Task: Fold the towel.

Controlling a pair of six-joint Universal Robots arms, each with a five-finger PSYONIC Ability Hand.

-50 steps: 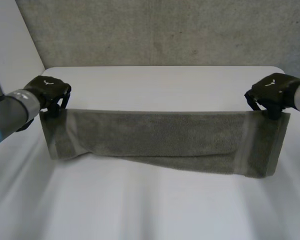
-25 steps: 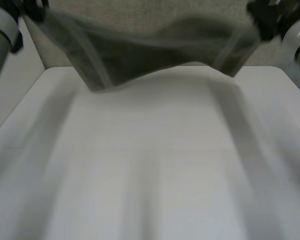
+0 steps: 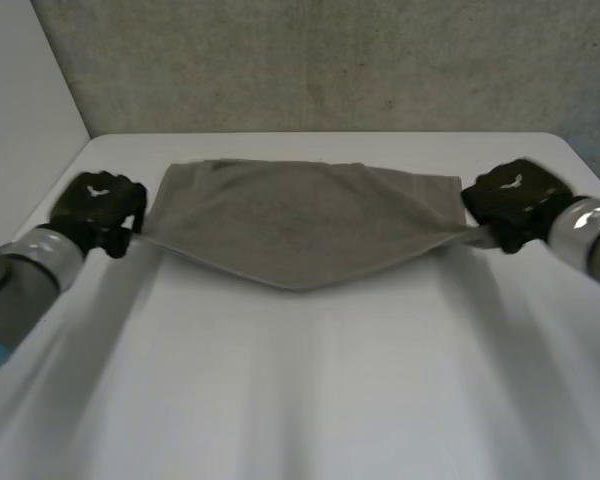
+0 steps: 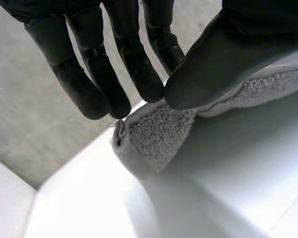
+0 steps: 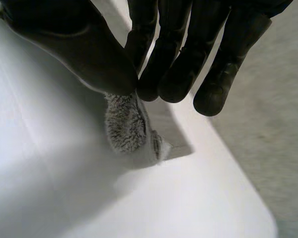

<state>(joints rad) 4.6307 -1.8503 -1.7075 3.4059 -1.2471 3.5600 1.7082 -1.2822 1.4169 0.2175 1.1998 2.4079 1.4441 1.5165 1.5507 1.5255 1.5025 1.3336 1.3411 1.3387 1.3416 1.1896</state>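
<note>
Towel (image 3: 300, 220): grey-green terry with a paler hem line along the near edge. It is stretched crosswise over the far half of the counter (image 3: 300, 400). The far edge runs roughly straight, close to the counter's back edge. The near edge sags into a shallow V, lowest at mid-span. Both near corners are pulled out to points, one at each side. The left corner is pinched between thumb and fingers of the left hand (image 3: 95, 205); in the left wrist view the cloth (image 4: 159, 134) bunches there, nap visible, well above the counter. The right corner is pinched the same way by the right hand (image 3: 510, 200); in the right wrist view a small tuft (image 5: 124, 126) sticks out below the fingertips. Can't tell the layer count.
</note>
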